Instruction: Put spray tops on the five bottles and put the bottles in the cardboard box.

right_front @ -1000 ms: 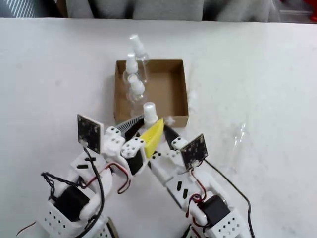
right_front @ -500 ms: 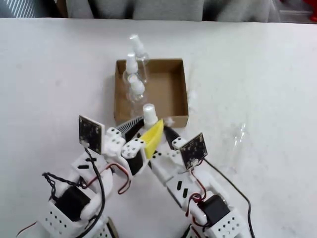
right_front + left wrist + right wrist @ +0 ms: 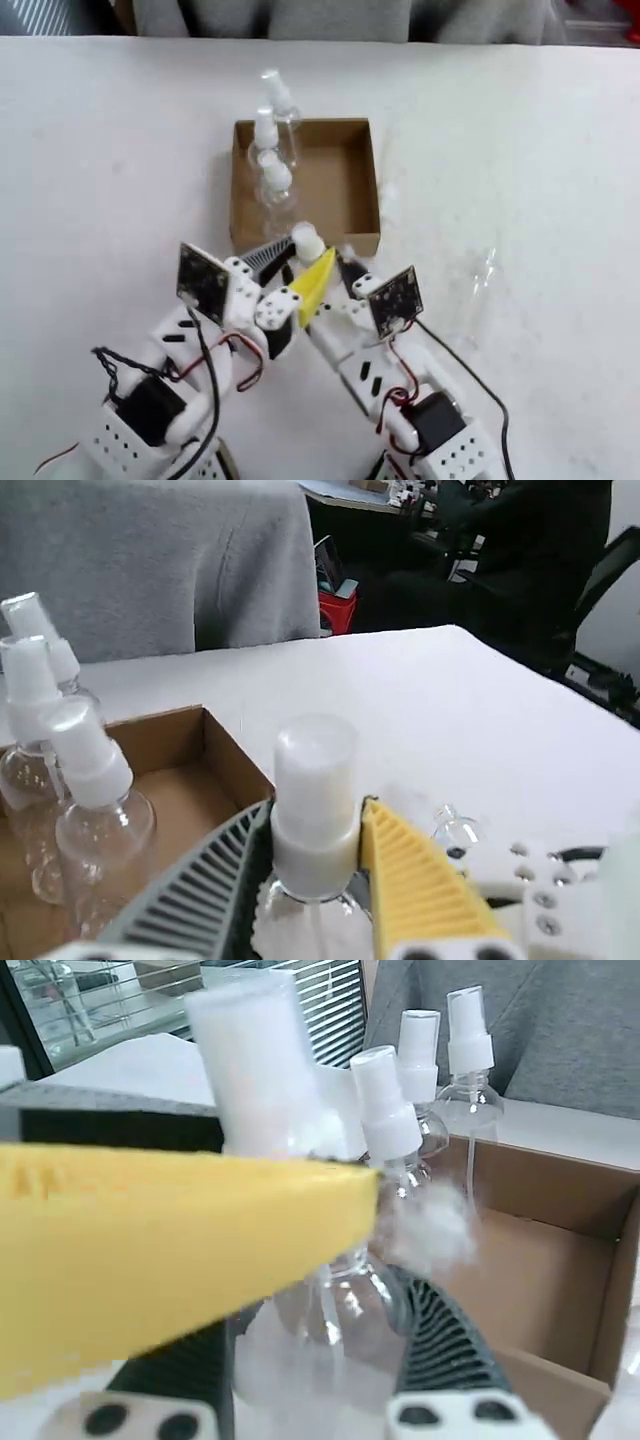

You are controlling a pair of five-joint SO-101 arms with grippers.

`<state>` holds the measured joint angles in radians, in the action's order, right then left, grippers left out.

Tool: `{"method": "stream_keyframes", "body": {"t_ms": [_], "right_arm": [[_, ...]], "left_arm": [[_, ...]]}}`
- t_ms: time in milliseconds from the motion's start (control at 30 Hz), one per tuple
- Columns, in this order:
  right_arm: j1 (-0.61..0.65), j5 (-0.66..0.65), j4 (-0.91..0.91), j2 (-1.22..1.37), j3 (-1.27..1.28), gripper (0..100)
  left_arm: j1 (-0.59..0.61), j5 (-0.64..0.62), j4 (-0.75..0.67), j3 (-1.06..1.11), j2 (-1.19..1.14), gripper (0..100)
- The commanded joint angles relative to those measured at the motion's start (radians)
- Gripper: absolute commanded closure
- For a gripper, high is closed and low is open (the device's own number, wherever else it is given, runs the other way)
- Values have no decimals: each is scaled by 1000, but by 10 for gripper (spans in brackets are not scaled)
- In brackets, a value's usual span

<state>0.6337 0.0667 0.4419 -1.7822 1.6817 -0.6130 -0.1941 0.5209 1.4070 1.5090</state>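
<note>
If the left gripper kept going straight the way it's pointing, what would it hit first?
The left gripper is shut on the spray top; carried straight on, it would probably meet the open table to the right of the cardboard box first, though depth is unclear.

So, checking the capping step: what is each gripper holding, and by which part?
The left gripper clamps the spray top at its collar; the right gripper holds the bottle under it by its body.
</note>
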Motion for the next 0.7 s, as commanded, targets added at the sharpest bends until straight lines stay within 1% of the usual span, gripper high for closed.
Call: {"method": "stream_keyframes", "body": {"t_ms": [0,67,100,300,433,500,667], "right_arm": [[-7,-2,-24,-21,8,982],[-8,-3,-24,-21,8,982],[-18,-3,-24,-21,8,982],[-21,-3,-24,-21,8,982],[-21,-3,-25,-21,8,982],[-21,-3,-25,-21,8,982],[-21,-3,-25,-21,8,982]], "left_arm": [[-68,120,-98,118,-4,921],[-62,127,-163,153,-4,921],[-62,129,-170,160,-4,921],[-61,132,-169,163,-4,917],[-25,132,-167,158,-4,906],[-4,132,-167,158,-4,855],[21,124,-109,140,-4,653]]}}
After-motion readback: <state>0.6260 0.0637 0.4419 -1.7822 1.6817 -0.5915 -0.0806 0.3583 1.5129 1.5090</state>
